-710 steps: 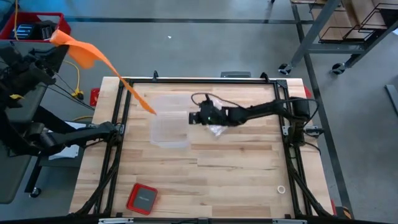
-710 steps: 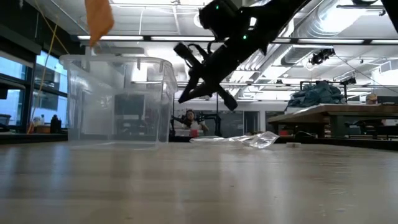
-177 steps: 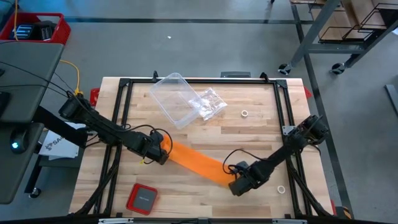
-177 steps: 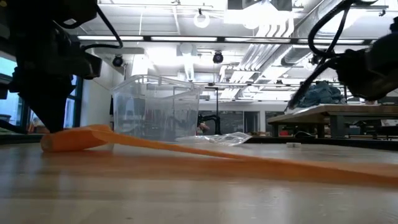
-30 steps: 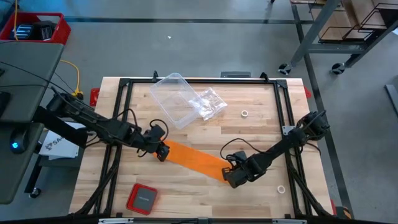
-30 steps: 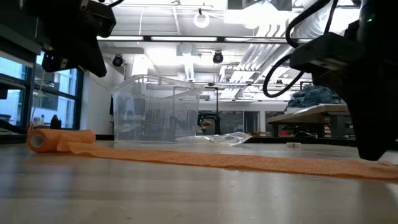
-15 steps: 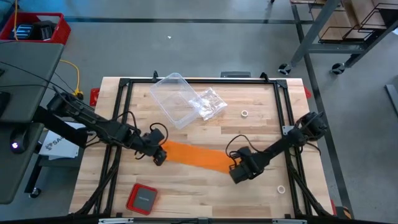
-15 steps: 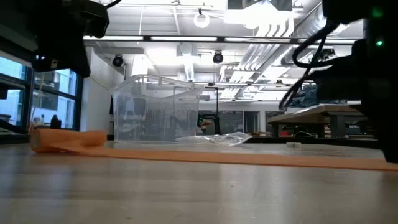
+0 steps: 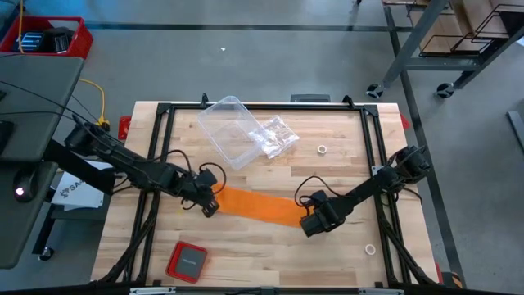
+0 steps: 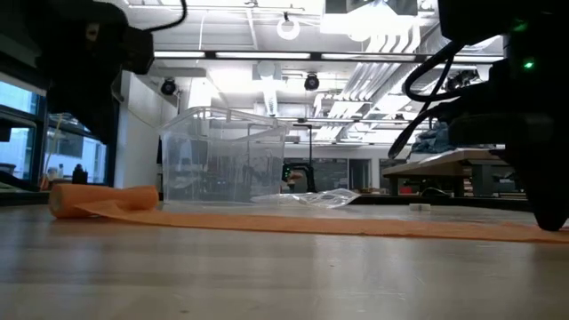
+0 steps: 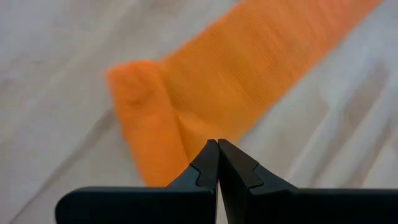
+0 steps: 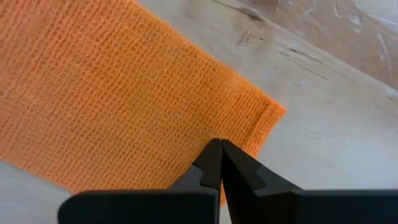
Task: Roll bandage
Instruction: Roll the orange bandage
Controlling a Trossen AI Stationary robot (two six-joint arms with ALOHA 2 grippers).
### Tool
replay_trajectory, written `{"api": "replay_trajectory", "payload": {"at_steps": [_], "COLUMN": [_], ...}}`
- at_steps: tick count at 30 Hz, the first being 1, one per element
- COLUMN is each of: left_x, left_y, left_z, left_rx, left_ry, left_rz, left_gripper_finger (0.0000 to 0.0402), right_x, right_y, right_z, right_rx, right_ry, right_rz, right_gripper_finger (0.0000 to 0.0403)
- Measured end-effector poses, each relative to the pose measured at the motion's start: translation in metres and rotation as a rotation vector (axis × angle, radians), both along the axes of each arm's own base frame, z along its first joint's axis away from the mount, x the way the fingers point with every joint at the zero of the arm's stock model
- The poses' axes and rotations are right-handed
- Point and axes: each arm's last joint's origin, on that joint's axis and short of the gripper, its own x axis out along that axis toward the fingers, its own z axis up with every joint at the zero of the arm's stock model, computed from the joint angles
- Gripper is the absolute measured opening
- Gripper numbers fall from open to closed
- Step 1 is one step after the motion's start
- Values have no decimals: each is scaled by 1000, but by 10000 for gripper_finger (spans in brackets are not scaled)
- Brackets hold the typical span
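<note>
The orange bandage (image 9: 258, 205) lies flat on the table as a long band. Its left end is wound into a small roll (image 11: 140, 118), which also shows in the low view (image 10: 102, 199). My left gripper (image 9: 209, 205) is shut and stands well above the band beside the roll (image 11: 217, 144). My right gripper (image 9: 309, 221) is shut and is down on the band's flat right end (image 12: 219, 144). My left gripper's shut fingertips stand over the band close to the roll; the low view shows a gap below the arm, and it does not touch. My right gripper presses its shut fingertips (image 12: 211, 155) down on the band's free end (image 12: 242, 118), close to the end edge, from above. One flat layer lies on the table there.
A clear plastic box (image 9: 229, 131) and a crinkled clear bag (image 9: 274, 138) lie at the far middle. A small white ring (image 9: 322, 150) lies right of them and another (image 9: 370, 249) at the near right. A red square case (image 9: 187, 260) lies near left.
My right gripper has gone toward the table's far edge with the band's right end, so the band now lies less slanted. My left gripper has shifted slightly toward the near left, and the roll has turned about, so its length now faces the low view.
</note>
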Motion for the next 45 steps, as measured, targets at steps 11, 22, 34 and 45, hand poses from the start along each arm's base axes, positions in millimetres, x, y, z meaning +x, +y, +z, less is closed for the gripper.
{"api": "replay_trajectory", "payload": {"at_steps": [11, 22, 34, 45], "left_x": [13, 22, 27, 35], "left_y": [0, 0, -2, -1], "left_z": [-32, -49, -46, -35], "left_rx": [62, 73, 4, -49], "left_ry": [161, 208, 134, 22], "left_rz": [-72, -35, 32, 25], "left_gripper_finger": [0, 0, 0, 0], "right_x": [-2, -19, -36, -35], "right_y": [5, 31, 55, 56], "right_z": [0, 1, 1, 0], "right_rx": [51, 104, 118, 116], "right_ry": [28, 69, 61, 45], "right_rz": [9, 1, -70, -68], "right_gripper_finger": [0, 0, 0, 0]}}
